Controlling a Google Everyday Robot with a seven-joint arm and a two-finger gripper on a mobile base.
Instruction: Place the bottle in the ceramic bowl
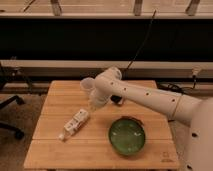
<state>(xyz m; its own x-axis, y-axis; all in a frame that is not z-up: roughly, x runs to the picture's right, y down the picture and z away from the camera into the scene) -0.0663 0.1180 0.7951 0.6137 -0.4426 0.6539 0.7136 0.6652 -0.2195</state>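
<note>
Couldn't make out state of gripper (94,104), moving beside cup (87,84), near lying bottle (75,122). Could've easily rolled it off table (50,150) coming in crooked.

My tool (96,102) hangs above the middle of the wooden counter (50,146). The bottle (75,123) lies on its side on the counter, near my tool, toward the front and left. The ceramic bowl (127,136) sits front-right of the tool. A translucent cup (87,85) stands just behind it.
</note>
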